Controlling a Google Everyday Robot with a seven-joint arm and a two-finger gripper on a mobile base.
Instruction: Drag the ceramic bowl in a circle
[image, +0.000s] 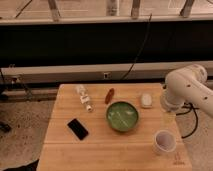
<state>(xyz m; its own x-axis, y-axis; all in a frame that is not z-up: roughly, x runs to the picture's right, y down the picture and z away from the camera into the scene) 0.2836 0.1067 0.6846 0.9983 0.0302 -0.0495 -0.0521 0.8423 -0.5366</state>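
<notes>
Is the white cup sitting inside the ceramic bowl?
No: the white cup stands apart from the ceramic bowl, not touching it, and the gripper is in view.

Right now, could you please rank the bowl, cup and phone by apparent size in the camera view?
1. ceramic bowl
2. white cup
3. black phone
Gripper in view; arm stands right of bowl.

We record a white arm (186, 84) built of thick, rounded tubular segments with bulbous joints, and small dark dots along its smooth casing. The gripper is in our view.
</notes>
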